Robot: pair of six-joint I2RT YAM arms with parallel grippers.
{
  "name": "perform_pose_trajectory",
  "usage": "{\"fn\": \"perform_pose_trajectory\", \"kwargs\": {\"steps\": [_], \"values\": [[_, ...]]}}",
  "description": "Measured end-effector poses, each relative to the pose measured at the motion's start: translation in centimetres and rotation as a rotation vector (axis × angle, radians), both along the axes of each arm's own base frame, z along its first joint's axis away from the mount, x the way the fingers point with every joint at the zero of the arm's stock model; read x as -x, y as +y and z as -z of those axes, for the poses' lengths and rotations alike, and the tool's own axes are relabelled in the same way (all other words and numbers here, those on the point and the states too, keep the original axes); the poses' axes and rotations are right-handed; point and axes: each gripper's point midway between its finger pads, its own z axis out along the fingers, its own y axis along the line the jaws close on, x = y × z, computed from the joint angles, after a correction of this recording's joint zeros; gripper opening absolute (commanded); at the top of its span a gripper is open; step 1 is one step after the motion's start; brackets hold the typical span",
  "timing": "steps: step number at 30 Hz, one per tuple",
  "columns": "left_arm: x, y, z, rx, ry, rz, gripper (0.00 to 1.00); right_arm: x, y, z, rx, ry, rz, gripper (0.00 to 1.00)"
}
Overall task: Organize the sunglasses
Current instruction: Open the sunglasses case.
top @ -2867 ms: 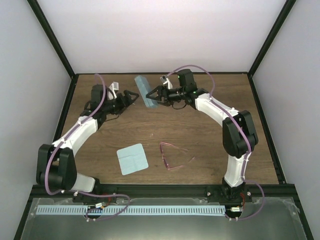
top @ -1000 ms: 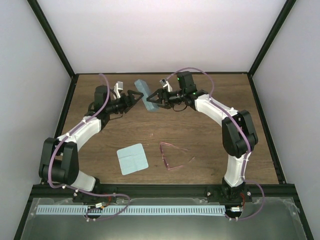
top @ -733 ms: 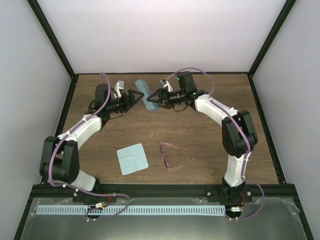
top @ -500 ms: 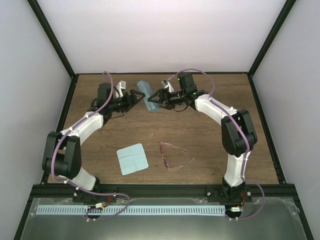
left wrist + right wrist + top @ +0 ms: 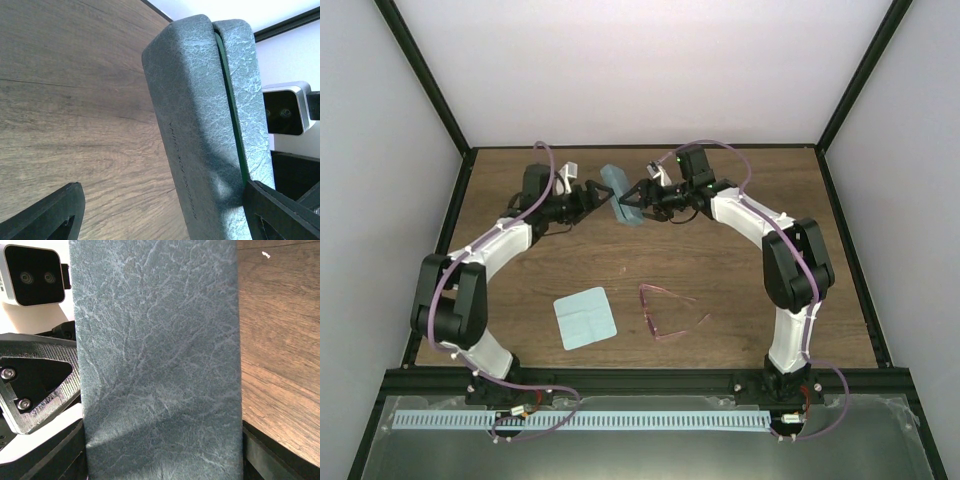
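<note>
Well back from both grippers, the sunglasses' (image 5: 651,312) front runs near-far, temples pointing right; right gripper (image 5: 631,203) clamps the case (image 5: 616,184), left gripper (image 5: 598,194) gapes.

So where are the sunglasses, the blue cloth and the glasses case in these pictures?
sunglasses (image 5: 651,312), top view, on the pink front frame.
blue cloth (image 5: 586,317), top view, on its middle.
case (image 5: 200,125), left wrist view, on its textured grey shell.
</note>
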Motion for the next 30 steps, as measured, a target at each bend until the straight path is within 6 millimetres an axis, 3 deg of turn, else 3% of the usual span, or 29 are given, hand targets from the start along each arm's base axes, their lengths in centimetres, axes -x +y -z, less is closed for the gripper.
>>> {"fn": "perform_pose_trajectory", "kwargs": {"steps": [30], "values": [[-1.0, 0.0, 1.4, -0.054, -0.035, -0.042, 0.88, -0.9, -0.4, 0.4, 0.010, 0.073, 0.082, 0.47]]}}
